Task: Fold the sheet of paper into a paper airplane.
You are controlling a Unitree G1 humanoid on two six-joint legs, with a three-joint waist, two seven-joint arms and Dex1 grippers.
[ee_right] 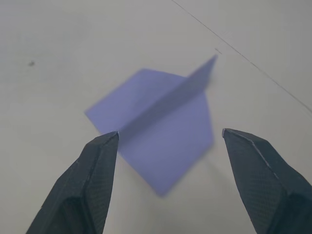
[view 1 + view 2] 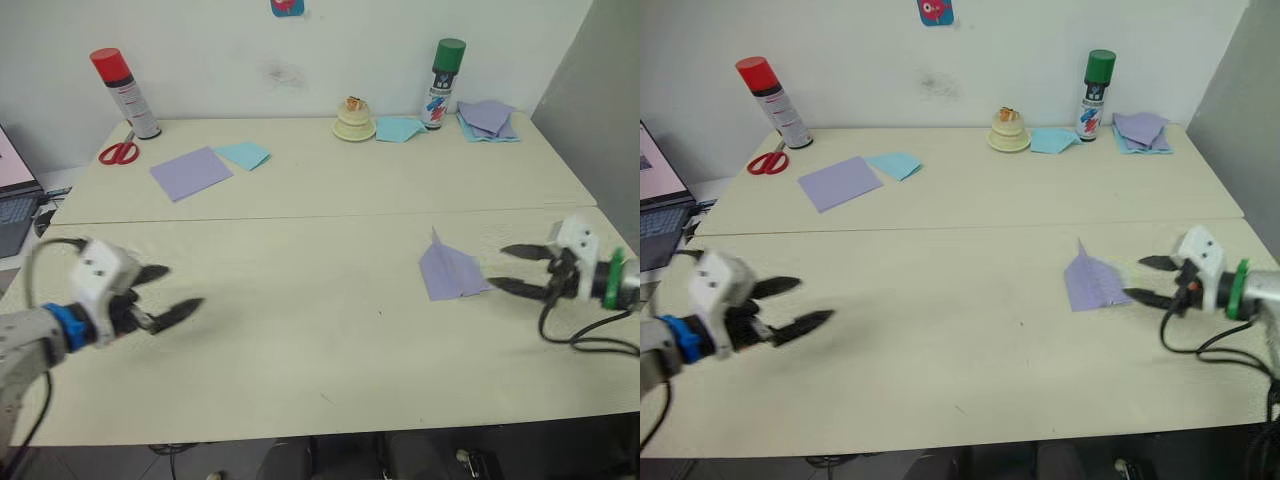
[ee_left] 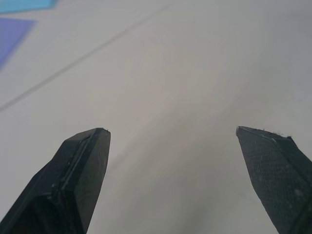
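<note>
The sheet of paper lies folded as a small lavender paper airplane on the right half of the table, nose pointing away from me and centre ridge raised. My right gripper is open just to the right of its tail, and its fingers are apart from the paper. In the right wrist view the paper airplane sits ahead between the spread fingertips. My left gripper hovers open and holds nothing over the front left of the table, far from the plane.
At the back stand a red-capped can, red scissors, a smooth lavender sheet, a light blue sheet, a cream round object, a green-capped can and a paper pile. A laptop is at far left.
</note>
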